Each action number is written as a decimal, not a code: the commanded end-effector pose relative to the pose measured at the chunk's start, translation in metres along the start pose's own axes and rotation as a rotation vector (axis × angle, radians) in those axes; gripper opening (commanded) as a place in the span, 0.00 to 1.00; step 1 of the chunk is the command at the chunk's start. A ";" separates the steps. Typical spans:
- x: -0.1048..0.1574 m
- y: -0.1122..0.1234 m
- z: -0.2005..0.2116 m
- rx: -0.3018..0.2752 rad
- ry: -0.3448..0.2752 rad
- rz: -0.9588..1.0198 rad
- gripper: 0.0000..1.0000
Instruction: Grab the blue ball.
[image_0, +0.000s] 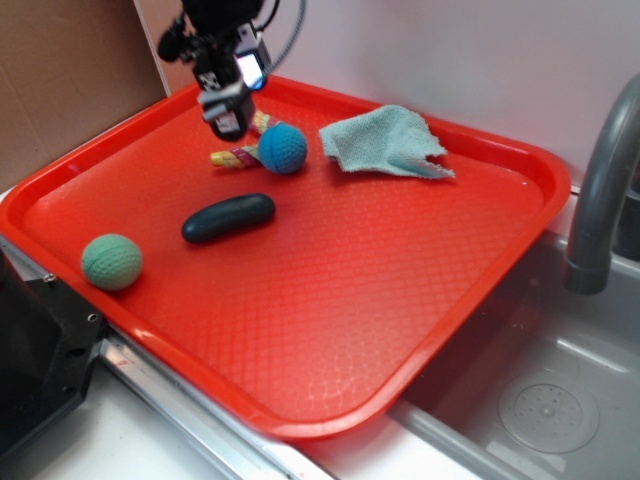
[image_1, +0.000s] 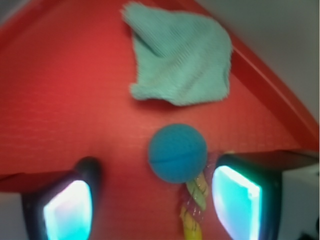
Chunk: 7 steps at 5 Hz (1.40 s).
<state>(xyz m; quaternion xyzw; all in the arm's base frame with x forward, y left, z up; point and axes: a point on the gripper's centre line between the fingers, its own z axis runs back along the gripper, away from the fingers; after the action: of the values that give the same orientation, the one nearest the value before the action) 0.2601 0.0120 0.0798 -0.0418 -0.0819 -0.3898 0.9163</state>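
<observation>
A red tray (image_0: 330, 300) fills most of the frame. A crumpled pale teal cloth (image_0: 385, 142) lies at upper centre, near the tray's far rim. A dark navy capsule (image_0: 228, 217) rests left of centre, and a pale green dimpled ball (image_0: 111, 262) sits at lower left. A grey faucet (image_0: 600, 190) stands at right above what looks like a sink (image_0: 540, 400).

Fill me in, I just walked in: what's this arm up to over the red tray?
The end effector hangs open above the red tray, close to the blue ball with its braided rope. In the wrist view the ball sits between the fingers, nearer the right one, ungripped. A teal cloth, dark capsule and green ball lie untouched.
</observation>
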 end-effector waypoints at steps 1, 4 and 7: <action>0.017 0.011 -0.036 0.085 0.074 0.009 1.00; 0.019 0.019 -0.057 0.033 0.095 -0.043 0.00; 0.013 -0.003 0.037 0.091 0.131 0.389 0.00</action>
<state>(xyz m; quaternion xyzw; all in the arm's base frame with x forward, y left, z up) 0.2489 0.0189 0.1007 -0.0019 0.0042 -0.1963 0.9805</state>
